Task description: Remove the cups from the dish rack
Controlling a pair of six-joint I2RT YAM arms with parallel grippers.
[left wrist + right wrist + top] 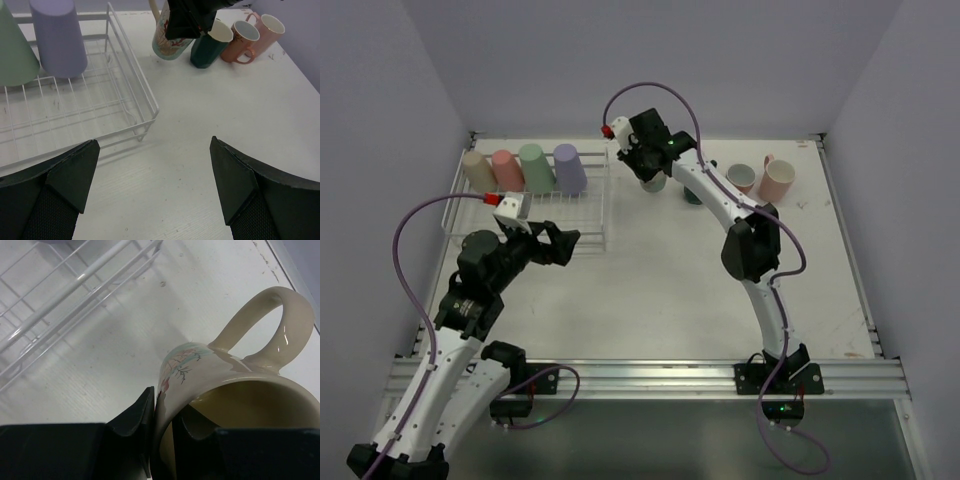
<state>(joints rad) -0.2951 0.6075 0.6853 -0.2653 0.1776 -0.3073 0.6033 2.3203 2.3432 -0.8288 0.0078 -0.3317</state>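
Right wrist view: my right end effector [165, 407] grips the floral cup [225, 375] by its rim, clear of the dish rack [75, 287], set-down on the worktop [150, 335] seemingly next; left end effector [155, 170] open.

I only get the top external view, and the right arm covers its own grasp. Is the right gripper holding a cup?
Observer: Yes. In the right wrist view the right gripper pinches the floral mug by its wall, one jaw inside, one outside.
Operator: How does the mug sit?
Observer: The left wrist view shows it tilted, close beside the dark green cup.
Operator: And the handle?
Observer: The handle points toward the back wall.
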